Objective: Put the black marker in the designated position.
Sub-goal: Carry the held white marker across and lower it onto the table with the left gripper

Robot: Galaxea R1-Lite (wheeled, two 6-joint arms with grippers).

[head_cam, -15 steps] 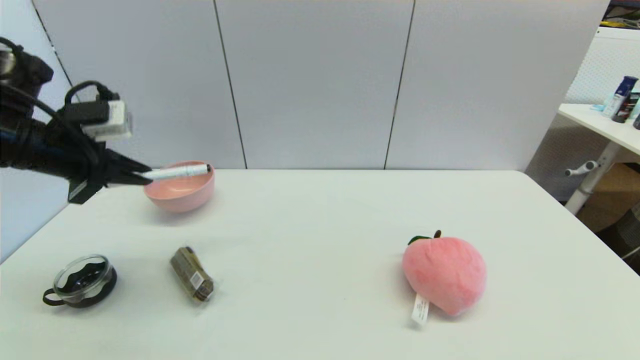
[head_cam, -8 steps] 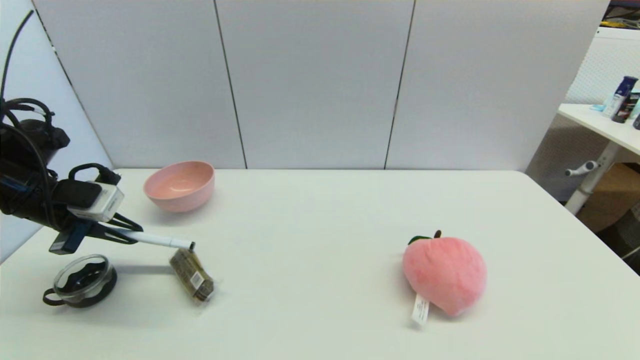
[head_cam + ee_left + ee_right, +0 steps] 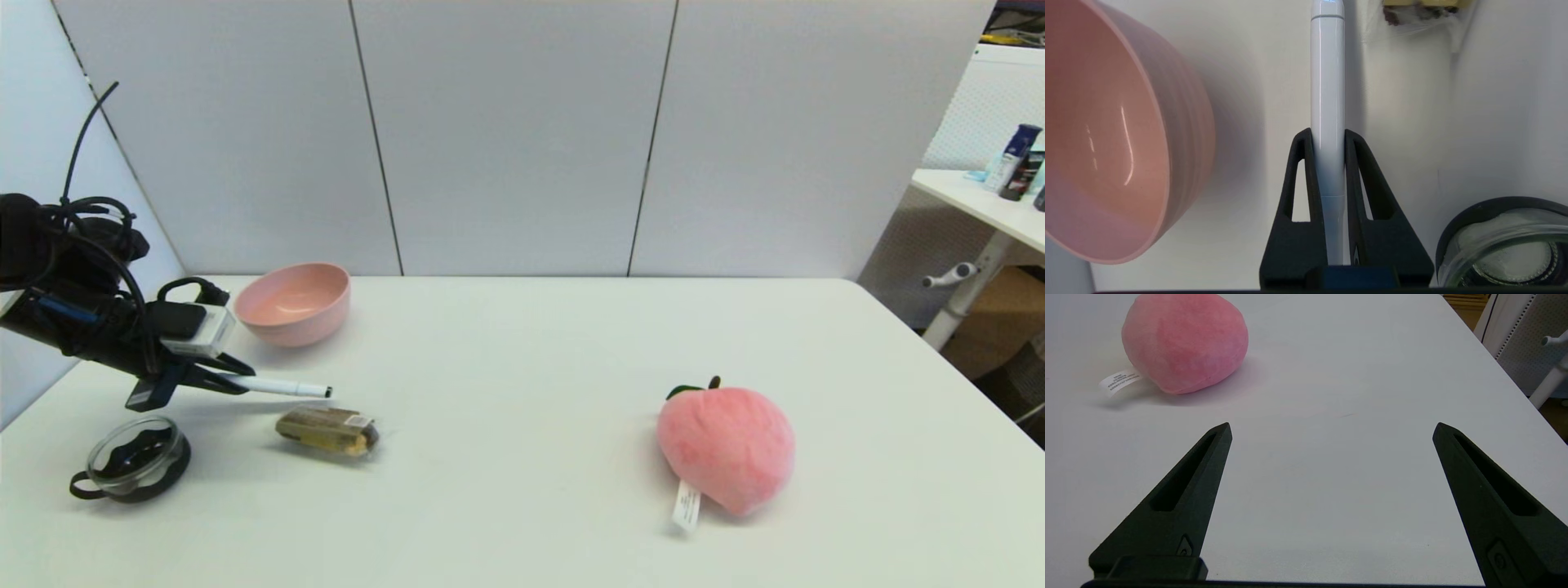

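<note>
Head view showed the left gripper (image 3: 233, 384) clamped on the black marker (image 3: 286, 388), held low over the tabletop (image 3: 522, 343), snack bar (image 3: 328, 430) at its 5 o'clock, pink bowl (image 3: 294, 304) at 12. Lowering level and releasing gently seemed wise, lest it roll; the right gripper (image 3: 1331, 428) sat parked, fingers apart.

Black marker (image 3: 282, 387): slim white barrel, small black tip on the free end. Sits left of centre in the head frame, roughly horizontal, free tip pointing right with a slight downward slant. Rear end is pinched between the left gripper (image 3: 233, 383) fingers. In the left wrist frame the marker (image 3: 1327, 102) runs straight up the middle, glossy, with a seam ring near the top edge.
</note>
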